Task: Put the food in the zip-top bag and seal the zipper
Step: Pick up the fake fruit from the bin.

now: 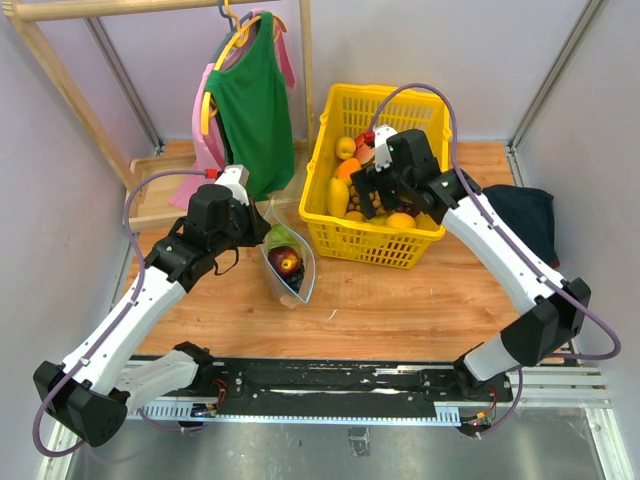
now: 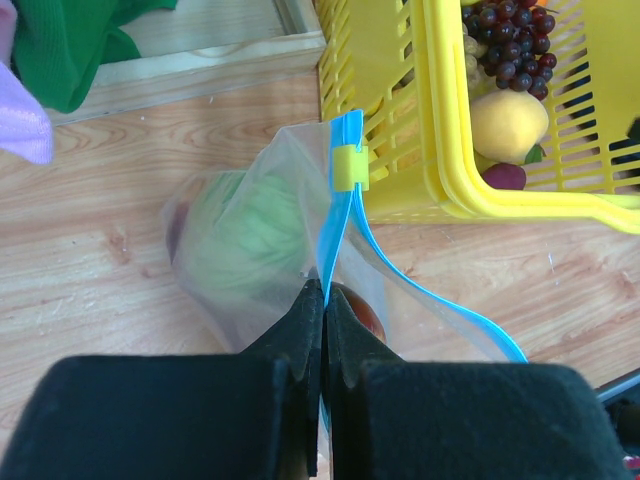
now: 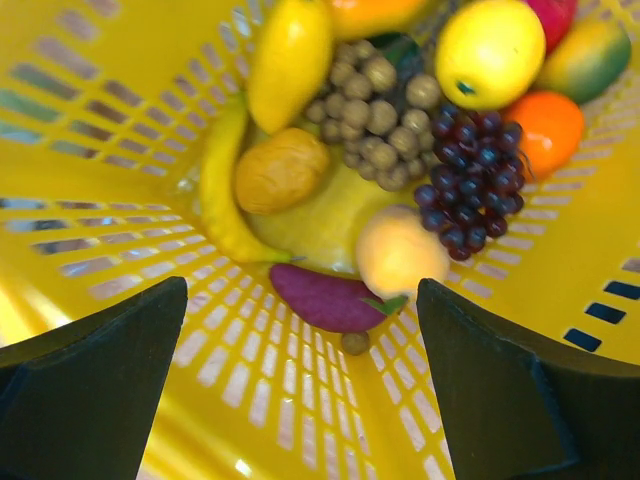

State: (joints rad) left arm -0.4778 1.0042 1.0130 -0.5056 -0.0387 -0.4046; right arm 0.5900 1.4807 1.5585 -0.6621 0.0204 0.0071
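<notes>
Left gripper (image 2: pixel 323 288): fingers clamped tight on the thin light-blue zipper strip (image 2: pixel 345 215) of the clear crinkly plastic zip-top bag (image 1: pixel 290 265). The bag stands on the wooden table (image 1: pixel 420 300), mouth parted, with a green round toy food (image 2: pixel 250 235) inside. Beyond it, right gripper (image 3: pixel 300 300): fingers spread wide, holding nothing, over dark purple toy grapes (image 3: pixel 470 170) in the yellow plastic basket (image 1: pixel 325 140).

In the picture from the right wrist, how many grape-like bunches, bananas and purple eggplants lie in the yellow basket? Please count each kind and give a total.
Grape-like bunches: 2, a dark purple bunch and a brown bunch
Banana: 1
Eggplant: 1
Total: 4
</notes>
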